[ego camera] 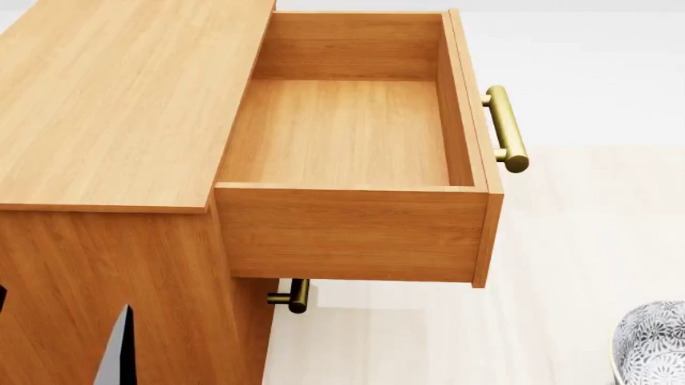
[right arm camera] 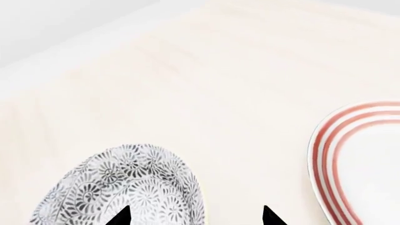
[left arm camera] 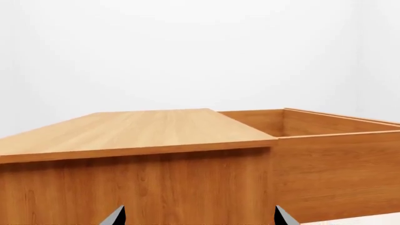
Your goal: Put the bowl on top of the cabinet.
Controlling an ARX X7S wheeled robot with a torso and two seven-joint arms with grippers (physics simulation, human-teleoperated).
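Deep round white ceramic bowl with dense black floral pattern [right arm camera: 125,187]: it rests on the pale surface below the right arm, just beside the flat white plate with red rings [right arm camera: 359,164], apart from it by a strip of bare surface. In the head view the same bowl [ego camera: 650,343] shows only as a cropped arc, well apart from the large light-brown wooden cabinet [ego camera: 107,104] and lower than its flat top.

Handling, as judged: glazed ceramic of this kind is likely stiff, moderately heavy, smooth enough to slip, and liable to chip if dropped or knocked against wood. The wall at the rim offers the natural hold, one finger inside and one outside; the rounded outer belly would probably slide between the tips.

Right end effector [right arm camera: 194,216]: two dark fingertips stand apart, one over the bowl's near edge, the other over bare surface; nothing is held.

Left end effector [left arm camera: 198,216]: fingertips likewise spread and empty, facing the cabinet's side panel below the top.

Cabinet: the upper drawer [ego camera: 354,128] is pulled out and empty, with a brass bar handle [ego camera: 506,128] on its front; a second brass handle [ego camera: 291,295] shows below. The top beside the drawer is bare wood, level, and the intended resting place.
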